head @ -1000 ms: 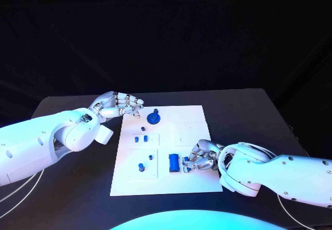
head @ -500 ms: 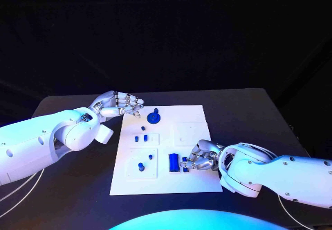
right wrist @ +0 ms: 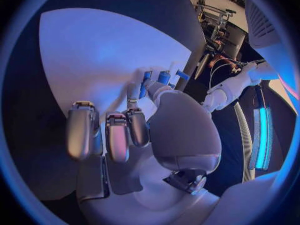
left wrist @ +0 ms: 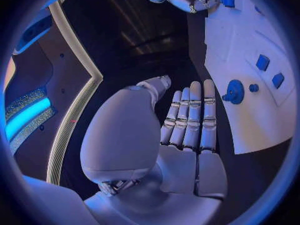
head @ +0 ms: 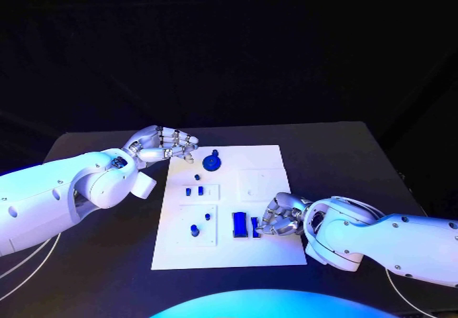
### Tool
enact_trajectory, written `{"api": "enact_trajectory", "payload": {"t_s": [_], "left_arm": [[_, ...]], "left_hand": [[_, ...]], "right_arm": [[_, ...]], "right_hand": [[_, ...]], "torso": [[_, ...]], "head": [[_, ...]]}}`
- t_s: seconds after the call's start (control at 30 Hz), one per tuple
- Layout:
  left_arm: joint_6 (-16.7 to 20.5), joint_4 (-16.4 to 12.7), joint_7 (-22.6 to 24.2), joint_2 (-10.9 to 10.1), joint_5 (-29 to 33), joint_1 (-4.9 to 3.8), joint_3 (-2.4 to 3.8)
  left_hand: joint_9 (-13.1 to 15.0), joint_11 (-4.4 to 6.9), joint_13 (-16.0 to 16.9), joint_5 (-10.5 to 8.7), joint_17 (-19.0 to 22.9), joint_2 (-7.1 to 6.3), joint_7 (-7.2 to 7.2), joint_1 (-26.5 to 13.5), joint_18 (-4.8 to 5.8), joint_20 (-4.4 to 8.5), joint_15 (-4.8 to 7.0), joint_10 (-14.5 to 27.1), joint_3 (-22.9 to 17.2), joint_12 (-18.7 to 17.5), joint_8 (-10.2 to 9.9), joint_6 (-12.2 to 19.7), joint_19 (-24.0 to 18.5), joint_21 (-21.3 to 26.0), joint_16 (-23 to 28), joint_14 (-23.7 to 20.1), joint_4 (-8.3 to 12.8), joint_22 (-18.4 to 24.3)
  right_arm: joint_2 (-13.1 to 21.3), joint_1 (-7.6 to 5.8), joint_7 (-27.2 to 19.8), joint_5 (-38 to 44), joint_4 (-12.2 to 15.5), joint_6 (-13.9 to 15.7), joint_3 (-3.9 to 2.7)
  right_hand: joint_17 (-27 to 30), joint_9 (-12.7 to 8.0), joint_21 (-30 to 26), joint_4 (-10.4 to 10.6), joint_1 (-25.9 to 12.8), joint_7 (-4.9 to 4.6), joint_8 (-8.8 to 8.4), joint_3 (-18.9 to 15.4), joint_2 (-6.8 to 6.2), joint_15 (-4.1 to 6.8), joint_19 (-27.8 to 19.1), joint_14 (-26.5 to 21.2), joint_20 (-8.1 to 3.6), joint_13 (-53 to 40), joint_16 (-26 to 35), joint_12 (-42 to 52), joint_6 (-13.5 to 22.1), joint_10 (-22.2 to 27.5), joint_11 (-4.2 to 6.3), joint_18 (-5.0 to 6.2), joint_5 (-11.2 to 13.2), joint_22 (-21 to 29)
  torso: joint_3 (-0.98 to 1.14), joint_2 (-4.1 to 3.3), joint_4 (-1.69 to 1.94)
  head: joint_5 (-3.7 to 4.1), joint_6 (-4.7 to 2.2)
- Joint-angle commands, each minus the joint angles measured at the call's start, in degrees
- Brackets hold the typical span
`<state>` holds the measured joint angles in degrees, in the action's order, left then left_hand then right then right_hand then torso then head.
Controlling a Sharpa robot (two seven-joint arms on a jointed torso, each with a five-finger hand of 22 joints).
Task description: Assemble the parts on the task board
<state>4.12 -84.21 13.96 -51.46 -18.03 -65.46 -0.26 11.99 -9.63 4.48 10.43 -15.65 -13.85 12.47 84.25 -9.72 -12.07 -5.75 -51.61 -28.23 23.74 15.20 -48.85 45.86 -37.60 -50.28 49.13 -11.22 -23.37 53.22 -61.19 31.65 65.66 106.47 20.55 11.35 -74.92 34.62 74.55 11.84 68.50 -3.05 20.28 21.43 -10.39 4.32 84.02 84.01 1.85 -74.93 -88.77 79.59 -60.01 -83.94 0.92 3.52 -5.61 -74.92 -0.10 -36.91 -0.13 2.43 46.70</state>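
Right hand [head: 276,217] pinching small blue part [head: 255,227] at board [head: 263,162] near edge, shifting slightly away from rectangular block [head: 237,224]. Left hand [head: 164,146] staying empty, fingers together, beside gear [head: 211,161]. Seven other blue parts lying on board.

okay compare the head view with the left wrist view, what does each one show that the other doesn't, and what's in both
Head view alone: the full task board, the tall blue block near its front, and the small part to that block's right. The right hand rests at the block's right side.

Left wrist view alone: the left hand's palm side, its fingers straight and side by side, holding nothing.

Both: the left hand beside the board's far left corner, the blue gear, the small round part, and the pair of small blue blocks.
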Motion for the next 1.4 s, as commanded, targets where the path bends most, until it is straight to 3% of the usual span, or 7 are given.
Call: {"api": "enact_trajectory", "payload": {"t_s": [0.03,0.37,0.67,0.77,0.97,1.07,1.4], "left_arm": [[-0.72,-0.10,0.40,0.12,0.25,-0.03,0.04],[-0.49,-0.02,0.72,0.20,0.68,-0.03,0.04],[0.55,0.65,1.45,0.23,3.65,-0.02,-0.22],[1.51,1.53,2.26,0.58,5.60,-0.01,-0.45],[4.53,4.39,4.82,1.97,10.37,0.06,-0.73],[5.91,5.79,6.18,2.79,12.34,0.12,-0.78],[11.15,12.84,12.44,7.03,19.48,0.62,-0.82]], "left_hand": [[-0.06,0.12,-0.09,0.32,0.00,0.20,0.35,-0.19,-0.65,0.11,-0.42,0.35,0.33,0.28,0.03,0.55,0.37,0.30,0.32,-0.09,-0.05,0.05],[-0.06,0.12,-0.09,0.32,0.00,0.20,0.35,-0.19,-0.65,0.11,-0.42,0.35,0.33,0.28,0.03,0.55,0.37,0.30,0.32,-0.09,-0.05,0.05],[-0.09,0.12,-0.10,0.30,-0.01,0.22,0.34,-0.34,-0.64,0.10,-0.43,0.39,0.35,0.32,0.03,0.59,0.43,0.43,0.33,-0.11,-0.17,0.12],[-0.10,0.11,-0.10,0.29,-0.01,0.21,0.35,-0.41,-0.64,0.09,-0.45,0.41,0.38,0.32,0.01,0.63,0.44,0.47,0.34,-0.12,-0.22,0.14],[-0.24,0.09,-0.14,0.10,0.42,0.19,0.20,-1.02,-0.52,-0.28,-0.78,0.56,0.73,0.49,-0.12,1.16,-0.31,2.33,1.67,-1.78,-0.87,1.18],[-0.30,-0.31,-0.51,0.09,1.74,0.32,0.32,-1.03,-0.33,-1.30,-1.71,1.03,1.10,-0.24,0.02,1.48,-2.18,6.40,5.55,-4.92,-1.38,3.51],[-2.06,-2.62,-0.90,0.12,7.31,2.23,-2.44,1.02,0.88,-4.61,-5.36,1.54,7.39,-10.03,-1.14,4.05,-7.29,26.15,26.90,-9.81,-4.08,15.98]], "right_arm": [[0.05,0.06,-0.57,1.89,-0.39,-0.54,0.01],[0.31,-0.04,-3.50,0.20,-0.97,2.00,-0.06],[0.77,-2.70,-26.66,-20.20,-6.01,4.44,-0.36],[0.09,-4.23,-35.03,-29.37,-9.76,4.86,-0.47],[-3.28,-6.19,-45.72,-42.40,-19.87,4.71,-0.91],[-5.20,-6.51,-48.76,-45.87,-24.27,4.18,-1.15],[-12.67,-6.88,-56.92,-57.14,-38.61,0.41,-1.85]], "right_hand": [[-12.26,-0.09,-0.31,-0.31,0.46,0.03,-0.28,-0.07,0.06,0.37,1.75,5.42,-0.24,-8.95,-0.25,-0.10,-0.49,-2.92,0.35,-0.65,0.23,-11.26],[-12.16,-0.25,-0.50,1.21,-1.33,-0.25,-0.63,-0.79,-0.42,0.20,1.70,5.40,-0.16,-8.87,-0.22,-0.31,-0.52,-2.86,0.12,-0.63,-1.13,-11.22],[-8.97,-0.99,-6.98,2.02,0.00,-2.21,-3.43,-1.70,-1.30,-1.14,-0.34,4.71,0.89,-6.97,1.02,-3.90,3.78,-1.23,-1.53,0.44,-4.35,-9.65],[-4.47,-1.08,-14.94,1.16,1.55,-3.00,-4.31,-1.14,-1.02,-1.75,-3.04,3.58,1.50,-3.52,3.04,-10.01,5.37,1.56,-2.25,1.76,-4.53,-7.65],[21.11,-0.27,-50.89,-0.92,4.05,-4.42,-4.88,1.66,-0.48,-2.99,-16.07,-5.42,2.91,17.74,20.32,-42.60,8.36,18.04,-3.58,6.83,-4.52,4.60],[35.80,-0.60,-55.25,-1.40,4.53,-5.53,-5.81,3.42,-0.80,-4.08,-18.77,-12.78,3.91,22.26,33.31,-46.96,10.24,21.57,-4.65,6.75,-4.49,8.10],[45.15,-4.40,-69.62,-2.90,3.85,-9.12,-7.63,8.70,-1.66,-8.95,-26.87,-24.09,8.60,43.48,56.03,-61.72,13.35,29.30,-8.97,6.58,-4.25,23.59]], "torso": [[-0.02,0.04,-0.02],[-0.06,0.11,-0.03],[-0.20,0.64,-0.18],[-0.41,1.11,-0.31],[-0.98,2.51,-0.61],[-1.06,2.89,-0.68],[-0.74,4.03,-0.62]], "head": [[0.05,-0.15],[0.04,-0.85],[0.25,-2.96],[0.37,-4.03],[0.63,-7.00],[0.51,-8.14],[-0.45,-11.63]]}}
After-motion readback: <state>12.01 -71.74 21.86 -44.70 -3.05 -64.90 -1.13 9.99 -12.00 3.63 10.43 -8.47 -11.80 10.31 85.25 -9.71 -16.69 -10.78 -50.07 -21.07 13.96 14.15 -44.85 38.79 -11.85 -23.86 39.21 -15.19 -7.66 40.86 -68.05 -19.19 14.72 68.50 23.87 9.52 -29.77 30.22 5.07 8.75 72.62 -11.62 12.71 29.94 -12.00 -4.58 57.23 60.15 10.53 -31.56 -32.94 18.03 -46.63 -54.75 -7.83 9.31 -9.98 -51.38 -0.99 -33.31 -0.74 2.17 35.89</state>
